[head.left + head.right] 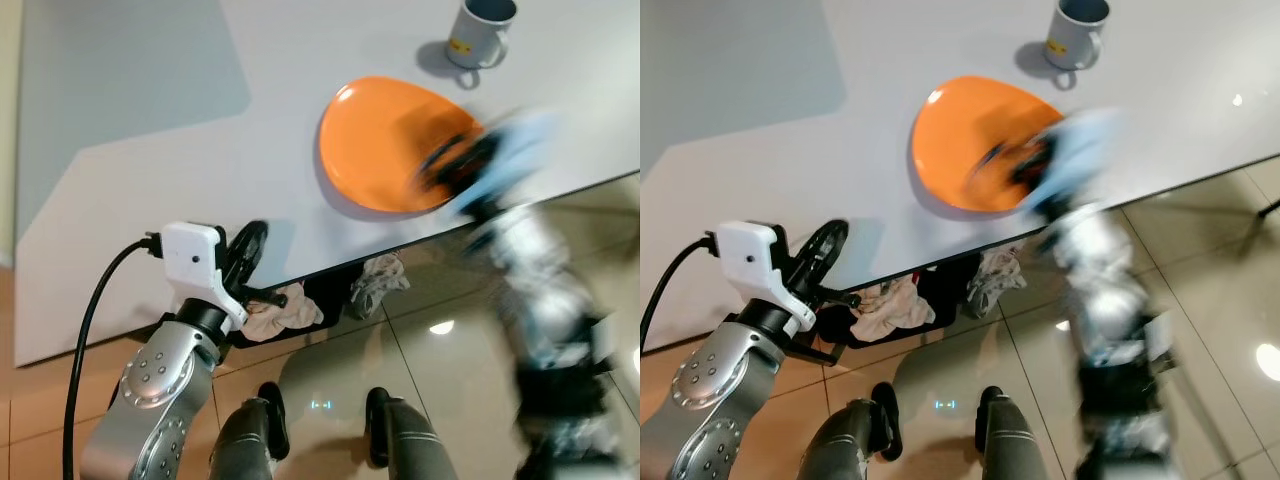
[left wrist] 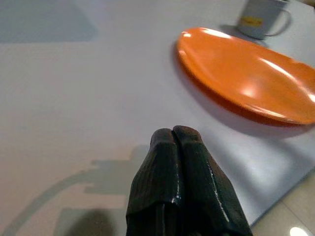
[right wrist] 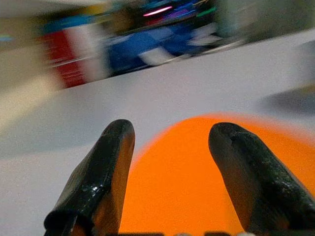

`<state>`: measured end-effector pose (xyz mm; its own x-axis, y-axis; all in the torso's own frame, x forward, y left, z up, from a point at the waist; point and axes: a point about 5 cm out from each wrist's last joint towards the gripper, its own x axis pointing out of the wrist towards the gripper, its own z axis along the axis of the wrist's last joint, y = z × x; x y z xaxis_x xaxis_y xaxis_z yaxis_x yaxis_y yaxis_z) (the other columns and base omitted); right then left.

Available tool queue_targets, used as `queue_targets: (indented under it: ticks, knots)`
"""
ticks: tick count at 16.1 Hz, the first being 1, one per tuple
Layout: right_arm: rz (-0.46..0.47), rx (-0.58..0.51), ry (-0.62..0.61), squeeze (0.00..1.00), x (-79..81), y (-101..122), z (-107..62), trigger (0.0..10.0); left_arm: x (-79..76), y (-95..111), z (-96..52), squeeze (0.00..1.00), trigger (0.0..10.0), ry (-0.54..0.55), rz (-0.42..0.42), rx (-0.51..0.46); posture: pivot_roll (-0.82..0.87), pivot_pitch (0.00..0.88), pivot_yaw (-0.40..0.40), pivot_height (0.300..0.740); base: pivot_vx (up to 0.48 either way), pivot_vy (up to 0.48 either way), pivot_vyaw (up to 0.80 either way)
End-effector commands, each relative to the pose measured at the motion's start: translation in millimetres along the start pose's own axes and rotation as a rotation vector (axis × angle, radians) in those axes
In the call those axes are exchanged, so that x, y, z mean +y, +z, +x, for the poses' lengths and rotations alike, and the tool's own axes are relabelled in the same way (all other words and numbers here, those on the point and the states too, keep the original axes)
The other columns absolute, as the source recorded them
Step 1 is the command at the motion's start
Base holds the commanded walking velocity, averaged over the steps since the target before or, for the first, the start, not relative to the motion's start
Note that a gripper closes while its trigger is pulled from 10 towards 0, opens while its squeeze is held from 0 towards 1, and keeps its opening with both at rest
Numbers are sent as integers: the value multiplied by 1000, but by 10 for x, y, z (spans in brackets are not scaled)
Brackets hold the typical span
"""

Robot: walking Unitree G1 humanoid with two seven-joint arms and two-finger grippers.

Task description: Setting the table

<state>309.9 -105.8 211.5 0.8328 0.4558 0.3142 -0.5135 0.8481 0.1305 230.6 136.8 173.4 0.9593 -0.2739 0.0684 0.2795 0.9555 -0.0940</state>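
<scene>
Jaws on the right gripper (image 3: 170,172) stand spread wide with nothing between them, poised over the orange plate (image 1: 385,140); the arm is blurred in the head views, so its exact height above the plate cannot be told. On the left gripper (image 2: 179,147) the jaws are pressed together, empty, resting low over the counter (image 1: 180,130) close to its near edge, well apart from the plate. That plate lies near the counter's near edge toward the right side, and the grey mug (image 1: 480,32) stands just beyond it toward the far edge. Judging by this, the step in hand is taking hold of the plate or having just set it down. To do it well, the right jaws should straddle the near rim squarely, close firmly, and lift level, keeping clear of the mug. Beneath the counter some crumpled cloths (image 1: 285,310) lie in a black bin.
</scene>
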Motion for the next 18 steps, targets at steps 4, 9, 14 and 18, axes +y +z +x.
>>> queue_targets:
  ticks: [4, 9, 14, 18]
  knots:
    - [1, 39, 167, 0, 245, -134, -12, 10000, 45, 110, -18, 0, 10000, -15, 0, -52, -17, 180, -13, 740, 0, 476, 0]
    - [-65, 46, 198, 0, 236, -177, 46, 10000, -107, 105, -28, 0, 10000, -211, 2, -24, -13, 161, -1, 740, 0, 476, 0]
    - [-59, 25, 233, 0, 265, -180, 68, 10000, -143, 106, -65, 0, 10000, -333, -29, -13, -17, 146, 10, 740, 0, 476, 0]
    - [-35, 34, 290, 0, 285, -196, 20, 10000, 11, 109, -88, 0, 10000, -284, -29, -11, -20, 152, 13, 740, 0, 476, 0]
